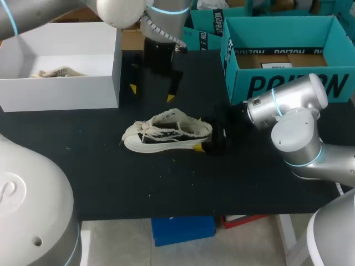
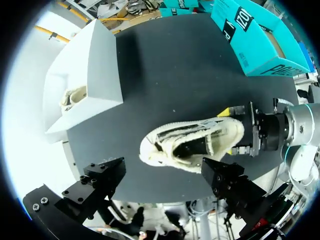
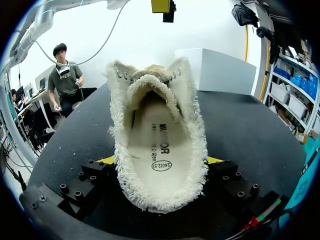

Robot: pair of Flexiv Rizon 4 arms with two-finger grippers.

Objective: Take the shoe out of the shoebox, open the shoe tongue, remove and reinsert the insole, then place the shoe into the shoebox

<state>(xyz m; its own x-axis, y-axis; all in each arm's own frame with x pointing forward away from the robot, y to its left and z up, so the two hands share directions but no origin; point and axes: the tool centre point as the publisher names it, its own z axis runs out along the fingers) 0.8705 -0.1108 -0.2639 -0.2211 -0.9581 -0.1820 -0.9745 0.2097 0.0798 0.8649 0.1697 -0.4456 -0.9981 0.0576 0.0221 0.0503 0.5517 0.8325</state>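
A cream low-top shoe (image 1: 166, 132) with fleecy lining stands upright on the black table, toe to the left. My right gripper (image 1: 208, 138) comes in at table level and is shut on its heel, one yellow-tipped finger on each side. From the right wrist I look into the shoe (image 3: 157, 140): the printed insole (image 3: 155, 150) lies flat inside and the tongue (image 3: 150, 85) stands up at the far end. My left gripper (image 1: 152, 93) hangs open above and behind the shoe, holding nothing. Its wrist view looks down on the shoe (image 2: 190, 142) and the right gripper (image 2: 235, 130).
The open white shoebox (image 1: 61, 91) stands at the back left with another cream shoe (image 1: 55, 72) inside. Teal boxes (image 1: 288, 77) stand at the back right, close behind my right arm. Bare black mat lies in front of the shoe.
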